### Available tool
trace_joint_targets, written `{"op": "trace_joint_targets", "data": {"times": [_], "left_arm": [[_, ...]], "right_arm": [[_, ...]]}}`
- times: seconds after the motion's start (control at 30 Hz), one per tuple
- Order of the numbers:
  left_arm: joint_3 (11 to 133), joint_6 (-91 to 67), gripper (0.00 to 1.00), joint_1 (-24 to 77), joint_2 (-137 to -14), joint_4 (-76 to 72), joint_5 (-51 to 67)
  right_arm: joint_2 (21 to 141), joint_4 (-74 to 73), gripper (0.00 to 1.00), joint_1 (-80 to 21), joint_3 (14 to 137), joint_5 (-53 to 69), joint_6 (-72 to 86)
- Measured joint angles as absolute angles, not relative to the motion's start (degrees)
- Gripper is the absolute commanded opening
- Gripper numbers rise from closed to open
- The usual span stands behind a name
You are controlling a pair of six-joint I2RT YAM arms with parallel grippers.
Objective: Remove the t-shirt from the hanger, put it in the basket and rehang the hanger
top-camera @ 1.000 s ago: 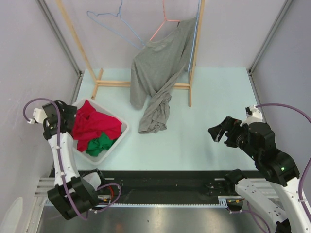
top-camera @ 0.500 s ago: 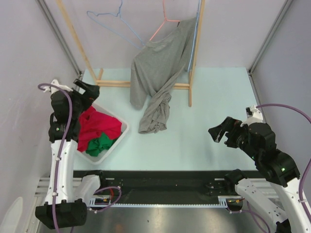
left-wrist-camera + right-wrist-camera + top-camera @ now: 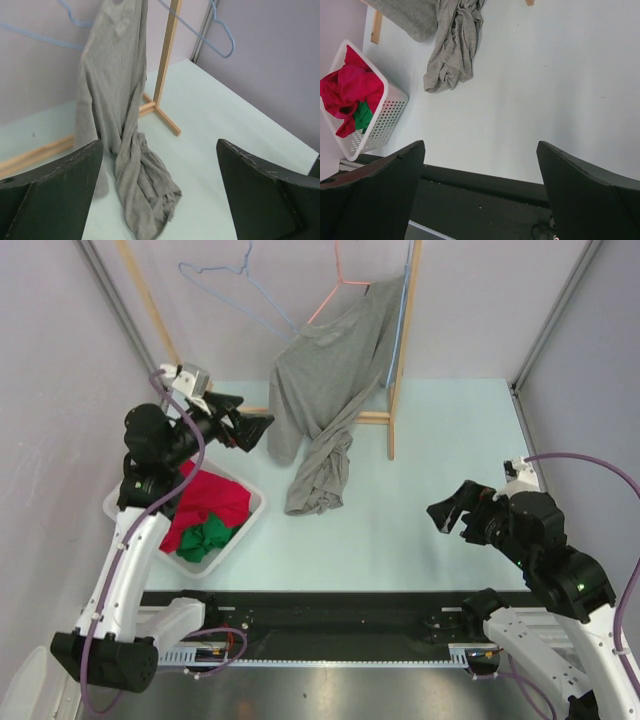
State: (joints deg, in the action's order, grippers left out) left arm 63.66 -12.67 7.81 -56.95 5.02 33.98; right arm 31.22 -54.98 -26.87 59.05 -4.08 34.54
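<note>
Left gripper (image 3: 243, 427) has swung from the basket (image 3: 257, 508) toward the hanging t-shirt, jaws open; right gripper (image 3: 450, 510) idle, open. Advise pinching the t-shirt (image 3: 325, 375) at its shoulder near the hanger (image 3: 338, 282).

No writing, label, brand, number or sign can be read in any of the three views. The visible cloth of the grey t-shirt (image 3: 330, 370) carries no legible print.
</note>
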Motion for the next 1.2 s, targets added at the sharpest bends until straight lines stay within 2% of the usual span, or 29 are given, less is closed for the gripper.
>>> {"op": "trace_joint_targets", "data": {"times": [0.47, 0.67, 0.77, 0.87, 0.9, 1.0, 1.07, 1.1, 1.2], "left_arm": [[79.8, -9.9, 0.97, 7.8, -82.8, -7.9, 36.3], [84.7, -8.8, 0.84, 8.7, -88.5, -7.8, 36.8], [87.1, -6.8, 0.8, 10.2, -90.6, -6.5, 36.7], [89.6, -5.2, 0.7, 11.7, -92.9, -4.8, 36.1], [90.8, -4.4, 0.6, 12.3, -93.9, -3.9, 36.0], [93.1, -2.9, 0.46, 13.8, -96.2, -1.7, 34.9], [94.2, -1.7, 0.41, 15.1, -97.0, 0.7, 33.6], [94.6, -1.0, 0.33, 16.0, -97.2, 1.5, 32.9], [95.4, 0.6, 0.19, 18.8, -97.4, 3.6, 31.3]], "right_arm": [[32.2, -55.2, 0.99, -26.9, 59.1, -4.1, 34.5], [32.2, -55.6, 0.99, -26.9, 59.1, -4.1, 34.5], [32.2, -55.6, 0.99, -26.9, 59.2, -4.1, 34.5], [32.2, -55.8, 0.99, -26.9, 59.5, -4.1, 34.5], [32.2, -55.9, 0.99, -26.9, 59.6, -4.1, 34.5], [32.2, -55.9, 0.99, -26.9, 59.8, -4.1, 34.5], [32.2, -55.9, 0.99, -26.9, 59.9, -4.1, 34.5], [32.2, -55.9, 0.99, -26.9, 59.9, -4.1, 34.5], [32.2, -55.9, 0.99, -26.9, 59.9, -4.1, 34.5]]}}
